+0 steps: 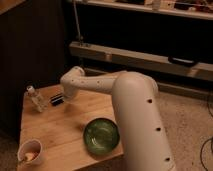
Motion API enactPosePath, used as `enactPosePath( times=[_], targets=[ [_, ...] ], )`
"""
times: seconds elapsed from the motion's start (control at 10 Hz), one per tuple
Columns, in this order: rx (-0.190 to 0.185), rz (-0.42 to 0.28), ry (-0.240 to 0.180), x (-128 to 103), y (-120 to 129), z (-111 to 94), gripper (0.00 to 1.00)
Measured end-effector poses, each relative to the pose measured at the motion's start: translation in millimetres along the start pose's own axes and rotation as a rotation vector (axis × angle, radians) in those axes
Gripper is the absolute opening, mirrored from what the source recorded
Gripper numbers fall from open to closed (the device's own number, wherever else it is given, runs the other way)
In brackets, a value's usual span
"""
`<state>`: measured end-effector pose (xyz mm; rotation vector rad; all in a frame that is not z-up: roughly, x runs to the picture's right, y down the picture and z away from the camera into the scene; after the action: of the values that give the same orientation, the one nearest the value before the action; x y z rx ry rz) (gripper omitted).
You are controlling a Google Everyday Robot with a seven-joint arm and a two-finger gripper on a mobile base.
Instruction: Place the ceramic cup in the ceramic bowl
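The ceramic cup (29,151) is small and whitish with a tan-orange inside. It stands at the front left corner of the wooden table (60,125). The ceramic bowl (101,135) is wide, dark green and glossy, and sits near the table's front right edge. My gripper (56,99) is dark and hangs over the back left part of the table, next to a small clear bottle (36,98). It is far from the cup and from the bowl. My white arm (130,110) reaches in from the right, above the bowl's right side.
The clear bottle stands at the table's back left, just left of the gripper. A dark cabinet (30,40) stands behind the table on the left. A low shelf rail (145,57) runs along the back. Speckled floor (190,125) lies to the right.
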<state>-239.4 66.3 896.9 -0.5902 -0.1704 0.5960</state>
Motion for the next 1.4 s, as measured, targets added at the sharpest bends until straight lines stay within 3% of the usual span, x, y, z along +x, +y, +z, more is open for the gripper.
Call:
enactPosePath(
  times=[0.2,0.4,0.5,0.6,0.7,1.0,1.4],
  targets=[
    [0.036,-0.020,0.023,1.0,17.0,-28.6,0.01],
    [0.070,-0.032,0.061,11.3,44.7,-76.4,0.01],
    [0.060,-0.035,0.074,15.6,56.3,-95.3,0.01],
    [0.047,-0.046,0.075,18.9,59.6,-103.7,0.01],
    [-0.014,-0.058,0.048,22.8,66.4,-110.5,0.01],
    [-0.118,-0.079,-0.036,27.2,70.0,-123.6,0.01],
    [-0.140,-0.094,-0.038,24.5,73.0,-125.3,0.01]
  ],
)
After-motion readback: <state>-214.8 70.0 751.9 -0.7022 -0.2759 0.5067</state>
